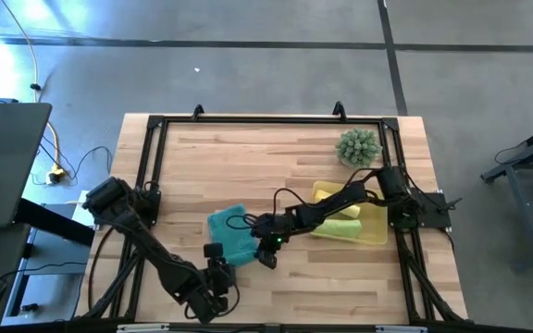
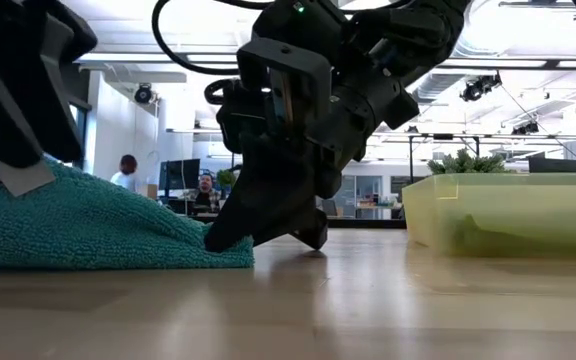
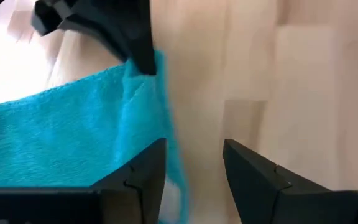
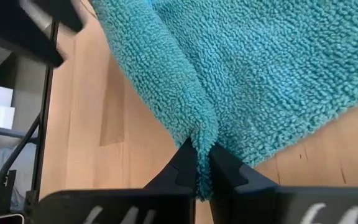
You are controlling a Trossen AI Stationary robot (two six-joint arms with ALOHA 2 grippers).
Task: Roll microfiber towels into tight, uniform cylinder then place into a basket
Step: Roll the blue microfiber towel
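Right gripper: its two dark fingers are pinching tight on a fold of the teal towel's edge, the terry cloth squeezed between the tips; in the high view this gripper is sitting low at the towel's right-hand corner, on the wooden table.
Right arm: it is reaching from its mount at the table's right side, across the basket, down toward the table's middle.
Left gripper: its fingers are standing apart with nothing between them, only bare wood and the towel's edge showing in the gap; one finger is lying over the teal towel's edge, the other over bare table. In the high view it is sitting just below the towel's near edge.
Left arm: it is stretching from the table's left side toward the front edge.
Teal towel: it is lying bunched, not rolled, on the table left of centre, between the two grippers; in the low view it is forming a low mound tapering to the pinched corner.
Basket: it is sitting on the table's right half, translucent yellow, well apart from the teal towel.
Basket contents: a lime green towel and a yellow towel are lying inside, partly hidden under the right arm.
Plant: a spiky green ball is standing just behind the basket.
Background: two people are showing far off in the room.
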